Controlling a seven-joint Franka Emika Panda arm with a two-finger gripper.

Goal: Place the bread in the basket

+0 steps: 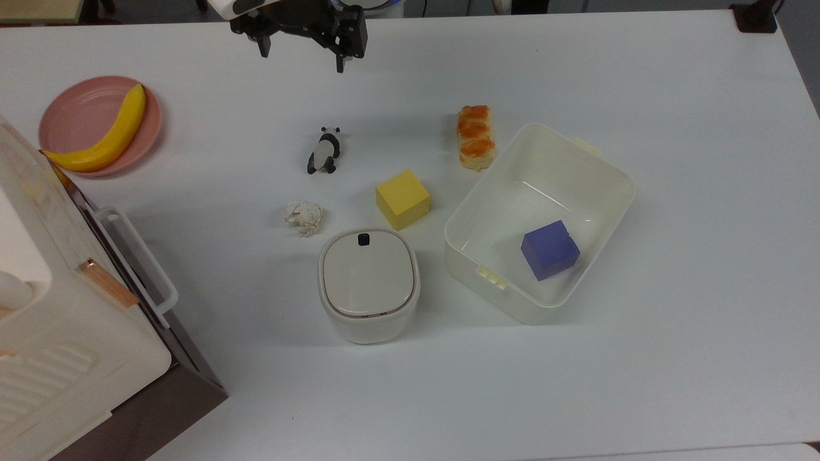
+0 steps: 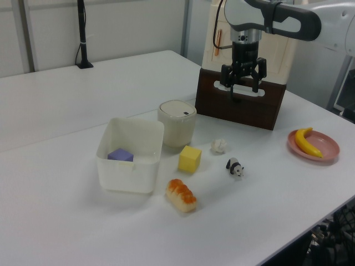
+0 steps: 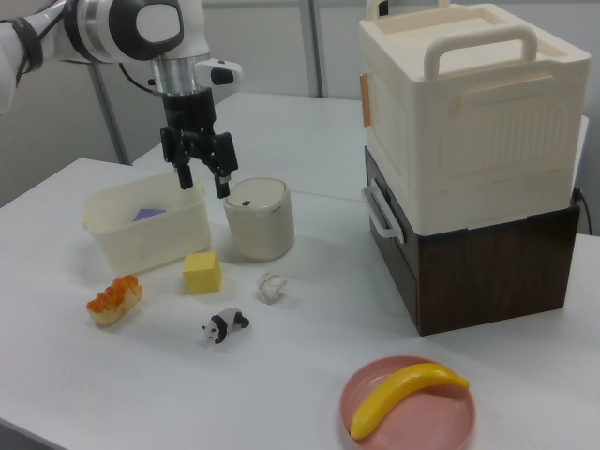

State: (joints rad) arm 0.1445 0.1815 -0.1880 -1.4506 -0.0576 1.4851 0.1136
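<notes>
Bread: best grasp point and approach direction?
Probably from above, fingers closing across the short width at the middle of the bread. It lies flat on the table, long axis pointing at the basket rim close by, so both long sides look free. The gripper is open, high above the table.

1. Setting: a robotics lab or test room, not a home or kitchen
2. A large plain white table (image 1: 672, 96) serves as the work surface, with a robot arm (image 2: 288, 19) over it
3. Items laid out on the table are toys and props: a panda figure (image 1: 323, 150), a yellow cube (image 1: 402, 198), a banana (image 1: 102, 137) on a pink plate (image 1: 77, 109)
4. A black stand (image 2: 83, 36) is fixed at the table's far edge in the left view; bare pale wall panels lie behind it
</notes>
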